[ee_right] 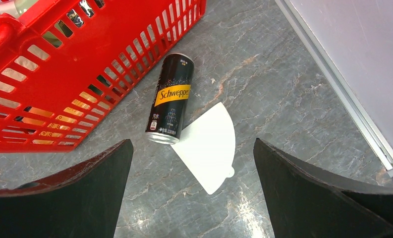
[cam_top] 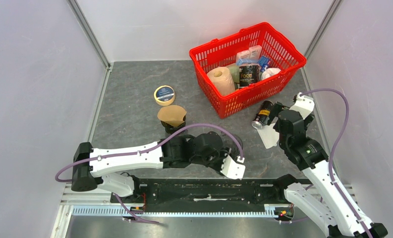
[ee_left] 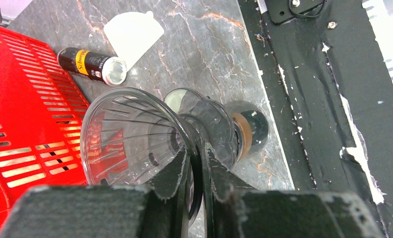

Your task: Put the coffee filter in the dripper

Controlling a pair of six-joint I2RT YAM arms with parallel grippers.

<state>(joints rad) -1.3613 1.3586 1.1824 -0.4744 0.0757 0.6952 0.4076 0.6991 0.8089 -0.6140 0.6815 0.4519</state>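
Note:
The clear plastic dripper (ee_left: 130, 134) is upright on a glass server. My left gripper (ee_left: 196, 148) is shut on the rim of its wide mouth. In the top view the left gripper (cam_top: 223, 146) is near the table's middle and hides most of the dripper. A white fan-shaped coffee filter (ee_right: 206, 144) lies flat on the stone surface, its tip touching a black Schweppes can (ee_right: 170, 99). My right gripper (ee_right: 192, 143) hovers above the filter (cam_top: 268, 135), jaws wide open and empty.
A red basket (cam_top: 224, 106) with several goods stands at the back right, close to the can (cam_top: 262, 115). A brown paper filter (cam_top: 172, 115) on a dark stand and a tape roll (cam_top: 164, 94) are at centre left. Grey walls enclose the table.

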